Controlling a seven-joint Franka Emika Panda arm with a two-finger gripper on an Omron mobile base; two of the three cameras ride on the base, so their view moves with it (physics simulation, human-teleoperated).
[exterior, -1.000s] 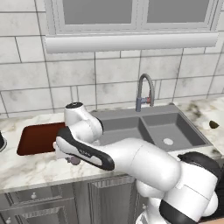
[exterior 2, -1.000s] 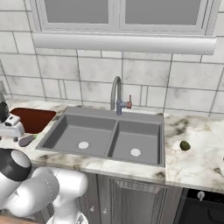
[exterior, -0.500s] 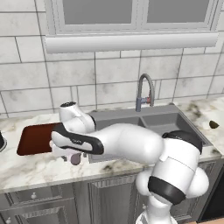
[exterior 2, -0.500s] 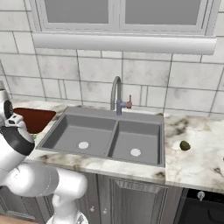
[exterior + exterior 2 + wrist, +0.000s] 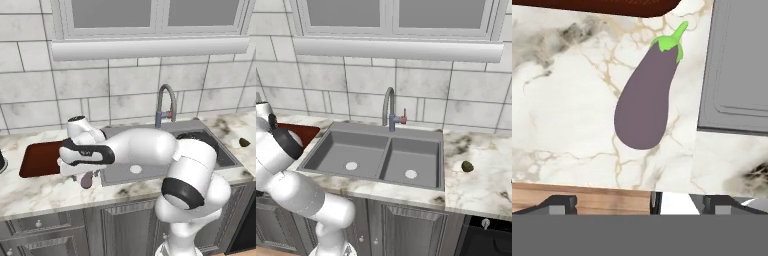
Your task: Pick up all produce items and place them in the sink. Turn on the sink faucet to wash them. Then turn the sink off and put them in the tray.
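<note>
- The table (image 5: pixel 567 115), white marble with tan veins, is carrying everything and is running across the lower half of both base views.
- The sink (image 5: pixel 376 157) is sitting at centre frame in the right base view, both basins bare; its grey rim is showing at the right edge of the hand view, just beside the eggplant's stem.
- The faucet (image 5: pixel 389 107) is standing at the sink's back rim, well apart from the work.
- The tray (image 5: pixel 42 157) is lying at left in the left base view, near the eggplant but apart from it.
- The eggplant (image 5: pixel 648 95) is lying flat on the table at centre of the hand view, green cap pointing to the upper right. It is judged light, firm and glossy, so likely slippery; the thick lower body looks the soundest place to take hold, across its width.
- The small olive-brown item (image 5: pixel 467 166) is resting on the table at right, beyond the sink.
- The jaws are standing fully apart, holding nothing, poised above the eggplant; nothing is obstructing the descent.
</note>
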